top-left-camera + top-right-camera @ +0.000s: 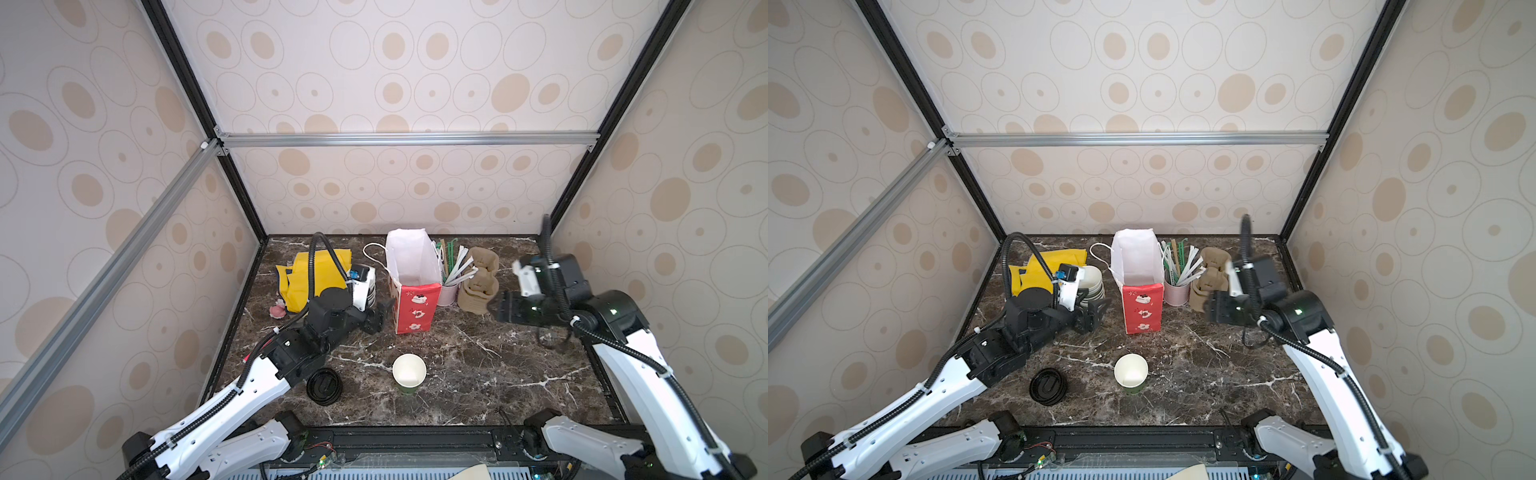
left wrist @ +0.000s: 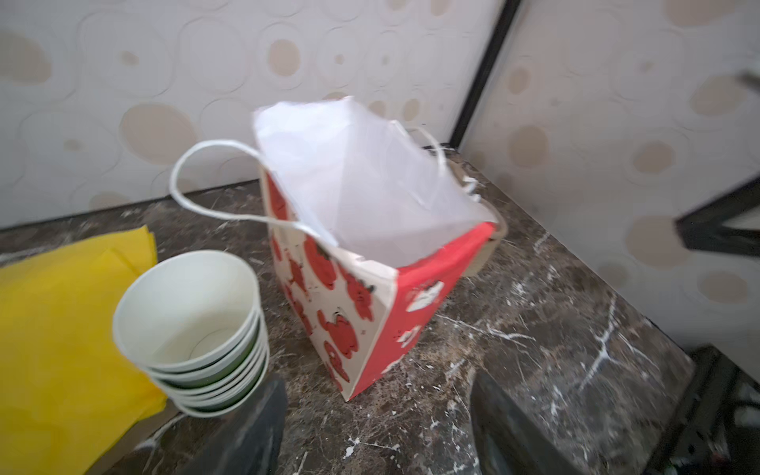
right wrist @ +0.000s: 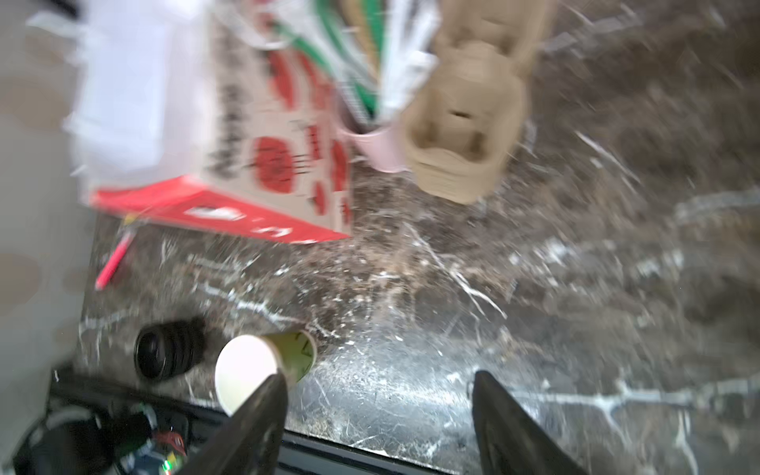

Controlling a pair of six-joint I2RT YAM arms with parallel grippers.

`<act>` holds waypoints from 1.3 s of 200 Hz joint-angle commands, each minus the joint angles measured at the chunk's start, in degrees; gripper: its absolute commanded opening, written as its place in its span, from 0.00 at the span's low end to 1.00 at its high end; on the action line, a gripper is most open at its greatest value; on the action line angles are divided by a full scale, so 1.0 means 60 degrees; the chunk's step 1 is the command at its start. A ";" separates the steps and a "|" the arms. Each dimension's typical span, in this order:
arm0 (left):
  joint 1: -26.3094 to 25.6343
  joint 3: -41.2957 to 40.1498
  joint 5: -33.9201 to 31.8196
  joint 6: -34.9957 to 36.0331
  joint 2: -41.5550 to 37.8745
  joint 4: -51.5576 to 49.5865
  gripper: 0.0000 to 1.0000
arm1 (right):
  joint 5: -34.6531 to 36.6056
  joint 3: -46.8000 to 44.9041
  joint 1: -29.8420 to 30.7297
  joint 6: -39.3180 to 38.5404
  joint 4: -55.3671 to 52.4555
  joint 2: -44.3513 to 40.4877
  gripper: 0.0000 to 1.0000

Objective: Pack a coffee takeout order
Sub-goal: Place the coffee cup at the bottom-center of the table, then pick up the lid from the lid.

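— Green-sided paper cup (image 1: 409, 372): where is it sitting?
— Upright and lidless on the veined marble table (image 1: 478, 374), lower centre in both top views.
— Tray (image 1: 478, 286), napkin (image 1: 293, 286)?
— Moulded-pulp tray is standing right of the red bag (image 1: 415, 307); yellow napkin is lying left.
— Grippers?
— Both gaping wide: left gripper (image 2: 378, 378) and right gripper (image 3: 378, 376) are holding nothing.

Around me stand cream walls (image 1: 415, 83) printed with tan ovals, braced by black and silver rails (image 1: 407, 139); my dark marble counter (image 1: 478, 374) shows white veins.
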 commanded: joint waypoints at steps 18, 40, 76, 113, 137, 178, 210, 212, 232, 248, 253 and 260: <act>0.2116 -0.1380 -0.0160 -0.2072 -0.0890 0.0480 0.72 | 0.0931 0.0418 0.4793 -0.1804 0.1055 0.0983 0.73; 0.3699 -0.1930 0.0155 -0.2609 -0.1936 0.0680 0.71 | 0.1323 -0.0505 0.6127 -0.1659 0.2129 0.1004 0.73; 0.6285 -0.1580 0.1289 -0.2418 -0.1909 -0.0468 0.72 | 0.1639 -0.0424 0.7485 -0.0460 0.3215 0.2558 0.73; 0.7958 -0.2811 0.1174 -0.3143 -0.2589 -0.0274 0.75 | 0.2770 0.0866 0.7686 0.1448 0.3780 0.5281 0.76; 0.8284 -0.3271 0.0225 -0.3275 -0.3510 -0.0337 0.75 | 0.3330 0.2219 0.7675 0.2425 0.3443 0.7042 0.76; 0.8315 -0.3248 -0.0666 -0.3407 -0.4614 -0.0643 0.70 | 0.4172 0.4553 0.7664 0.4684 0.1465 0.9441 0.68; 0.8314 -0.3061 -0.1015 -0.3167 -0.5094 -0.0867 0.69 | 0.3851 0.5009 0.7619 0.5415 0.1641 1.0305 0.63; 0.8318 -0.3032 -0.1008 -0.3143 -0.5094 -0.0884 0.69 | 0.3791 0.5047 0.7616 0.5421 0.1654 1.0352 0.62; 0.8310 -0.2773 -0.1060 -0.2977 -0.5101 -0.1093 0.68 | 0.3314 0.5330 0.7583 0.5457 0.1853 1.0732 0.60; 0.8298 -0.2650 -0.1079 -0.2915 -0.5205 -0.1180 0.68 | 0.3131 0.5519 0.7586 0.5534 0.1866 1.1041 0.56; 0.8299 -0.2609 -0.1079 -0.2894 -0.5225 -0.1204 0.68 | 0.3129 0.5576 0.7584 0.5621 0.1800 1.1122 0.53; 0.8295 -0.2541 -0.1079 -0.2855 -0.5239 -0.1281 0.68 | 0.3192 0.5660 0.7589 0.5761 0.1692 1.1245 0.50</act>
